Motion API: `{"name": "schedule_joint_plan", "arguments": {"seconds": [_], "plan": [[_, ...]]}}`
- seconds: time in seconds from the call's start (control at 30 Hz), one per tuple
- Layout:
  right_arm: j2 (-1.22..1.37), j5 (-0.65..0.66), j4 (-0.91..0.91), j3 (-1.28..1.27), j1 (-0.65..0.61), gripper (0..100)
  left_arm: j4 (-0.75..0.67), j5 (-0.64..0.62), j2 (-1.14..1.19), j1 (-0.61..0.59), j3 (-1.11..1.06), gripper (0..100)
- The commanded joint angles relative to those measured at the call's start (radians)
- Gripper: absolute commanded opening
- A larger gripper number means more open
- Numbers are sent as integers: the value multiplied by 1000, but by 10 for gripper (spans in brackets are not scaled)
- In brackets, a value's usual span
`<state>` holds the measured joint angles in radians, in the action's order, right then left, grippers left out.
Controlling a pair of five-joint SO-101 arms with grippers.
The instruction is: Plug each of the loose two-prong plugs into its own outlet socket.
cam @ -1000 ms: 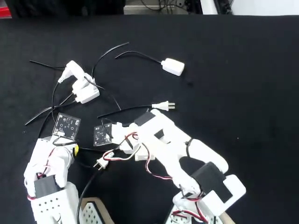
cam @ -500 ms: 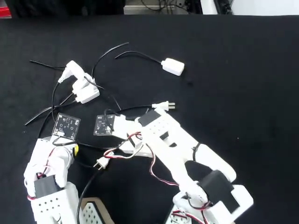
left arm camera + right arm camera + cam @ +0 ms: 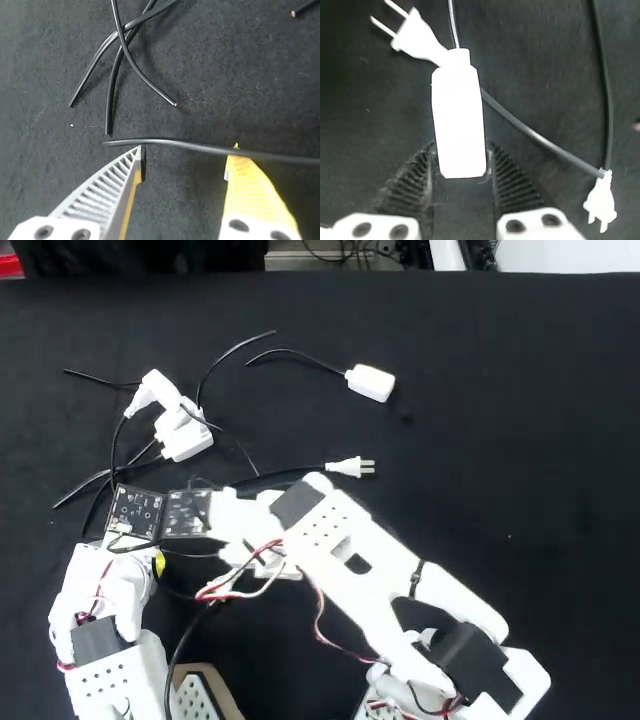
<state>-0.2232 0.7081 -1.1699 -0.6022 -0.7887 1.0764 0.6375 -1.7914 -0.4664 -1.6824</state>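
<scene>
The left arm point(image 3: 105, 610) sits folded at the near edge, its left gripper point(image 3: 187, 152) spread wide. The right arm point(image 3: 350, 560) stretches across toward it, the right gripper point(image 3: 460, 149) shut just above a socket point(image 3: 457, 115).

R arm point(image 3: 340, 550) lies diagonally over table point(image 3: 520, 390) front, tip beside L arm point(image 3: 105, 600); loose plug point(image 3: 350, 468) just beyond.

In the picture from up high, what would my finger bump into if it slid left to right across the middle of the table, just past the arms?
First the black square board on the left arm → then the black square board on the right arm → then the loose two-prong plug.
</scene>
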Motion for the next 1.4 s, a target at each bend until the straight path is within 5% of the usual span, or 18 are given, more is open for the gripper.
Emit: {"name": "schedule_joint_plan", "arguments": {"seconds": [0.0,0.23,0.43,0.8,1.0,1.13,1.37], "plan": [[27,-3,20,84,-44,11,6,-11,-9,-15,-15,267],[228,86,117,156,-60,16,6,-11,-9,-12,-16,267],[377,169,-21,283,-31,149,6,-6,-9,-8,-16,267],[383,212,-172,483,54,228,6,-5,-9,-7,-16,267],[248,87,-397,651,143,7,6,-5,-9,-7,-16,267],[128,149,-565,664,198,12,14,-3,-9,42,-13,267],[-74,175,-517,437,377,13,114,-8,-9,194,87,267]]}}
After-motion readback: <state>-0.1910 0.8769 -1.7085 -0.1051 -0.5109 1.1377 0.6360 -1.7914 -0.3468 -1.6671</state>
